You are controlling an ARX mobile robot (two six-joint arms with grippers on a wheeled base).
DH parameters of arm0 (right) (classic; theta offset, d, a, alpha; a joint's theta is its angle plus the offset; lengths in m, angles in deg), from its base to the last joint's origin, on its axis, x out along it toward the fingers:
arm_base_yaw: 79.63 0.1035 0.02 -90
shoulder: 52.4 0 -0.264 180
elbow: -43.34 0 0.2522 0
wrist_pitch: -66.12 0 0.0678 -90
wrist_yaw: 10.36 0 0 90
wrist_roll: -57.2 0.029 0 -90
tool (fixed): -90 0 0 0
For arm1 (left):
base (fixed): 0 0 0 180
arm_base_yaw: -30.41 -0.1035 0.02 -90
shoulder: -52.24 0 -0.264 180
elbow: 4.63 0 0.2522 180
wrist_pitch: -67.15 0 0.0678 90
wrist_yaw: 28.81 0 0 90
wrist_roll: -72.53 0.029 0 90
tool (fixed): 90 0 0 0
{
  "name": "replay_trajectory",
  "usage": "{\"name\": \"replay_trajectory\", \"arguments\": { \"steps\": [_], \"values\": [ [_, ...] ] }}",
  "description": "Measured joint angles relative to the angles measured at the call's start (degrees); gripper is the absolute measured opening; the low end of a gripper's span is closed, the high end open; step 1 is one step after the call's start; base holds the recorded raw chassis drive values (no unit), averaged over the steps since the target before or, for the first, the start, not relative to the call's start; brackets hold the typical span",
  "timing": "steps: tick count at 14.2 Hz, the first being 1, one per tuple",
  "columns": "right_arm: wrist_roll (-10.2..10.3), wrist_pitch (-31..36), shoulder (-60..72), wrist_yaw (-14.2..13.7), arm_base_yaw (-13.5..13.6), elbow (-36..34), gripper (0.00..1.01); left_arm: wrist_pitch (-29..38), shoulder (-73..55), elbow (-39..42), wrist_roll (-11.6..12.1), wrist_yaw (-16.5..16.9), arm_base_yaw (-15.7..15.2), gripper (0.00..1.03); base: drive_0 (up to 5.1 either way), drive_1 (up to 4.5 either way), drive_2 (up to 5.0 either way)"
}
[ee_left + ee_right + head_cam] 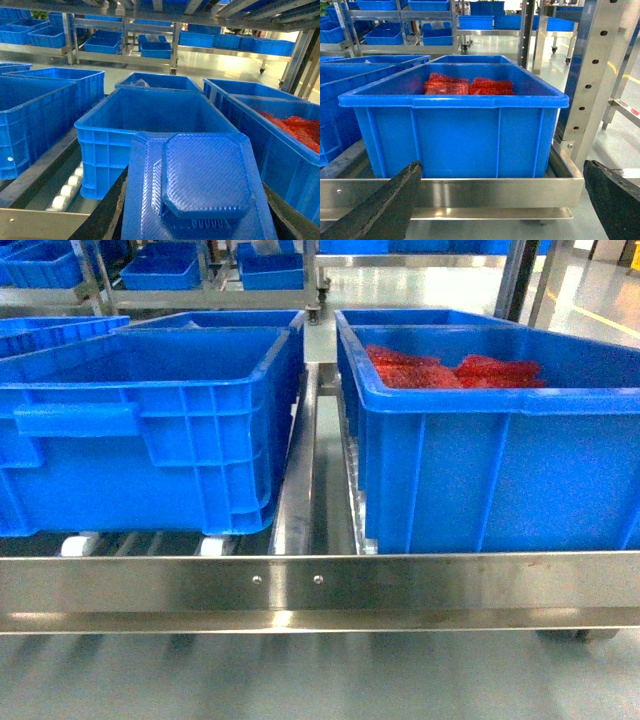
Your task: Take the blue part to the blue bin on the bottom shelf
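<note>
So the blue part (200, 192) fills the bottom of the left wrist view, a flat textured tray-like piece with a raised octagon in the middle. The left gripper is clamped on it, though only dark edges of the gripper show around it. Just past the part sits the empty blue bin (155, 127) on the bottom shelf (320, 590), left of centre in the head view. The red-parts bin (500, 440) sits to the right of the divider rail (300, 460). The right gripper (500, 210) hangs in front of the shelf rail, its fingers (380, 210) wide apart. More racks (125, 45) with blue bins stand at the top, far back.
</note>
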Motion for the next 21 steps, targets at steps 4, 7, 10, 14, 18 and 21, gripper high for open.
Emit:
{"name": "replay_trajectory", "arguments": {
  "steps": [4,7,10,14,18,21],
  "values": [
    [0.0,0.1,0.0,0.0,0.0,0.0,0.98,-0.1,0.0,0.0,0.0,0.0,0.0,0.44,0.1,4.35,-4.2],
    [0.0,-0.2,0.0,0.0,0.0,0.0,0.98,0.0,0.0,0.0,0.0,0.0,0.0,0.44,0.0,4.31,-4.3],
    [0.0,0.0,0.0,0.0,0.0,0.0,0.98,0.0,-0.1,0.0,0.0,0.1,0.0,0.44,0.1,4.13,-4.0],
    [0.0,-0.1,0.0,0.0,0.0,0.0,0.98,0.0,-0.2,0.0,0.0,0.0,0.0,0.44,0.0,0.35,-0.3],
    [0.0,0.0,0.0,0.0,0.0,0.0,0.98,0.0,-0.2,0.0,0.0,0.1,0.0,0.44,0.0,0.0,0.0],
    [0.0,0.0,0.0,0.0,0.0,0.0,0.98,0.0,-0.2,0.0,0.0,0.0,0.0,0.44,0.0,0.0,0.0]
  ]
}}
